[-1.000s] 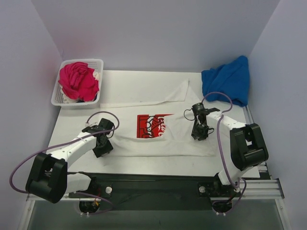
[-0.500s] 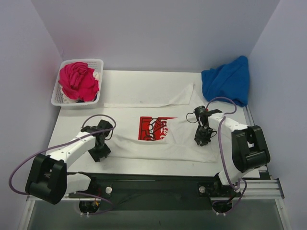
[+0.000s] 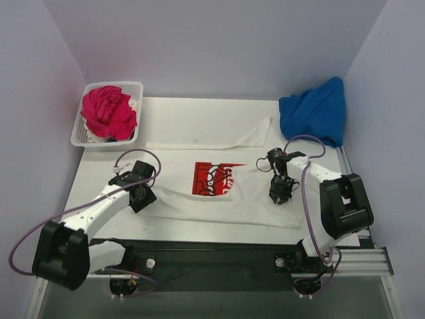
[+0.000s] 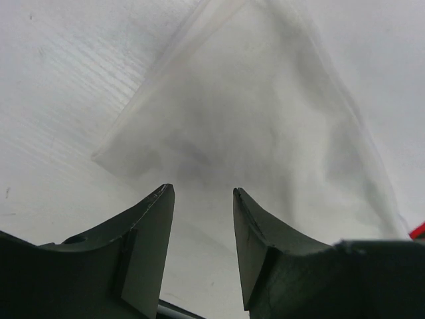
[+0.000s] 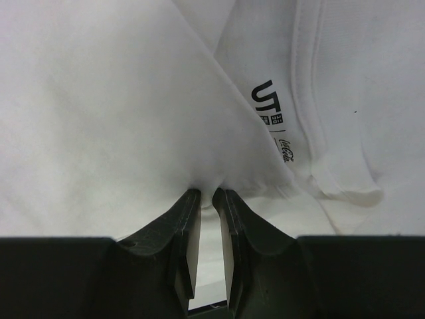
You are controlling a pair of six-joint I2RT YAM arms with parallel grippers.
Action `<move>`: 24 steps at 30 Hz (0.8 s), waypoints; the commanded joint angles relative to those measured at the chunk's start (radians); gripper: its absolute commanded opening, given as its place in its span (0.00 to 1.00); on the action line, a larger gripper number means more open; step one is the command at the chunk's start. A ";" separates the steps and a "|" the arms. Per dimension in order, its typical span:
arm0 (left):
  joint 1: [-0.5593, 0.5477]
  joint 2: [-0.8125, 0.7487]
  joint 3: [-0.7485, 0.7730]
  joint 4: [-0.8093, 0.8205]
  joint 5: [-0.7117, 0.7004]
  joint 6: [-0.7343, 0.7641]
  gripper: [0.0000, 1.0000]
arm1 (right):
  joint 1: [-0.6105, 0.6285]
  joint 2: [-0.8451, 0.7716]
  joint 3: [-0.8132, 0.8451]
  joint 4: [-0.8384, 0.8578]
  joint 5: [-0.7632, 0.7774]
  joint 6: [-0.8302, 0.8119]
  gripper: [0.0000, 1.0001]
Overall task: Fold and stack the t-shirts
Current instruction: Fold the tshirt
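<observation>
A large white t-shirt (image 3: 199, 136) with a red chest print (image 3: 214, 178) lies spread across the table, partly folded. My right gripper (image 3: 279, 193) sits on its right side, shut on a pinched fold of the white cloth (image 5: 133, 100) beside the neck label (image 5: 269, 106); in the right wrist view the gripper (image 5: 206, 194) has cloth bunched at its tips. At the shirt's left edge my left gripper (image 3: 142, 197) stands open. From the left wrist view that gripper (image 4: 202, 193) holds nothing, with the white hem (image 4: 252, 113) just ahead. A bright blue t-shirt (image 3: 315, 111) lies crumpled at the back right.
A white lattice basket (image 3: 85, 135) at the back left holds a magenta-pink t-shirt (image 3: 107, 111) over a bit of white cloth. Purple cables loop off both arms. Walls close in the table on three sides; a black rail runs along the near edge.
My right gripper has closed on the cloth and shifted slightly right and nearer, dragging the shirt's right side with it. My left gripper has shifted a little at the left edge, still open.
</observation>
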 commanded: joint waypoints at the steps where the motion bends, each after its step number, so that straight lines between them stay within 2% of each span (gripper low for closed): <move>1: 0.008 0.110 -0.011 0.121 -0.048 0.020 0.51 | 0.015 0.011 0.003 -0.075 0.018 -0.002 0.20; 6: 0.009 0.196 -0.023 0.080 -0.077 -0.025 0.51 | 0.018 0.010 -0.003 -0.072 0.012 0.001 0.19; 11: 0.011 0.222 0.003 -0.147 -0.154 -0.131 0.52 | 0.018 0.008 -0.021 -0.074 0.018 0.016 0.19; 24: 0.008 0.090 -0.061 -0.248 -0.074 -0.234 0.51 | 0.016 0.027 -0.057 -0.117 0.046 0.059 0.14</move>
